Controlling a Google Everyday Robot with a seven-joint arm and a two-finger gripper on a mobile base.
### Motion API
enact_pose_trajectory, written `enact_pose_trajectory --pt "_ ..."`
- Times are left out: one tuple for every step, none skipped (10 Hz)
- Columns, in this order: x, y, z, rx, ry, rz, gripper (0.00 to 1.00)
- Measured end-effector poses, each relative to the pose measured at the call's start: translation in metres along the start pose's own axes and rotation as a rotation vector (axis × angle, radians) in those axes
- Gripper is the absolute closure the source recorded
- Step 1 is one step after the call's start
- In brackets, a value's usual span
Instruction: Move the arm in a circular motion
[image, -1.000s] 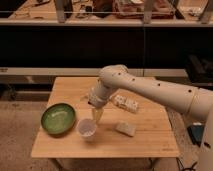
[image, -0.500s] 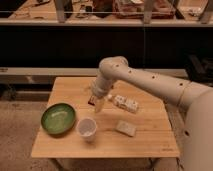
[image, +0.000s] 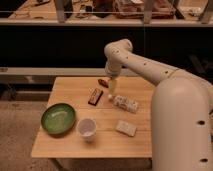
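The arm (image: 150, 70) is glossy cream-white, with thick rounded segments. It reaches in from the lower right, bends at a bulbous joint near the top centre and points down over the wooden table (image: 70, 142). Its pale yellowish gripper (image: 113, 91) hangs well above the table's far middle, between a small red item (image: 103, 82) and a white packet (image: 125, 103). Nothing is seen held in it.
On the table lie a green bowl (image: 57, 118) at the left, a white cup (image: 87, 128) beside it, a dark snack bar (image: 95, 96), and a pale sponge-like block (image: 125, 128). Dark shelving (image: 60, 40) runs behind the table.
The arm has swung away from the cup toward the table's far side and to the right, and its big near segment now fills the lower right of the view.
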Motion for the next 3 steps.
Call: enact_pose_trajectory --pt "-0.020 -0.010 0.000 0.040 -0.046 0.055 0.20" --pt "-0.032 -0.016 0.000 0.059 -0.065 0.086 0.20" --pt "-0.045 -0.024 0.000 0.081 -0.083 0.117 0.20"
